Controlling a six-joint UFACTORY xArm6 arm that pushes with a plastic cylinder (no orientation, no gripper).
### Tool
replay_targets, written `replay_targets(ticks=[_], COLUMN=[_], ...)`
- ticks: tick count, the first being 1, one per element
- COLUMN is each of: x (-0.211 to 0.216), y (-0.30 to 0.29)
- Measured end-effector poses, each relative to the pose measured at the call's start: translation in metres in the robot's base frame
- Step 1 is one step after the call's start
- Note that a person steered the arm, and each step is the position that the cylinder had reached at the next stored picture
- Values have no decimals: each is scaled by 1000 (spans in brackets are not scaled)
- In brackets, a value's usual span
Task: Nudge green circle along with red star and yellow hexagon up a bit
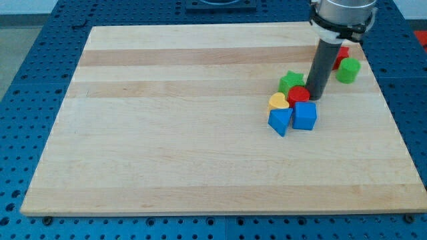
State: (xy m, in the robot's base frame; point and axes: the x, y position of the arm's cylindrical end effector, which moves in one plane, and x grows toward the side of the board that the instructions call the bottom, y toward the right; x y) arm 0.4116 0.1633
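Right, starting on the left side of the cluster: a yellow heart (278,101) sits just above a blue wedge (280,121), with a blue cube (305,115) touching it on the right. Behind them, a green star (291,82), and tight against it a red disc (299,94). My tip (313,99) is down on the board (167,120), just right of that red disc and just above the blue cube, apparently touching or nearly so. No fingers to report on, mind you: it's a bare rod, nothing to open or close.

Moving right, and here's the target group, at the far right of the board. The red star (342,52) peeks out from behind the rod, a good part of it showing. Beside it, the green circle (347,70), clear and upright. The yellow hexagon? Can't see it; likely hidden behind the arm.

So the target lies right of and beyond my tip, near but apart. These look like light, rigid blocks that slide easily and may spin off a glancing push. Best contact, I'd say, is square on the green circle's near face, pushing away toward the far edge.
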Motion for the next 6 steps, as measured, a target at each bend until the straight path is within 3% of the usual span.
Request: replay_targets(ticks=[1,3,5,6], x=[0,0,-42,-44], y=[-2,65,108,122])
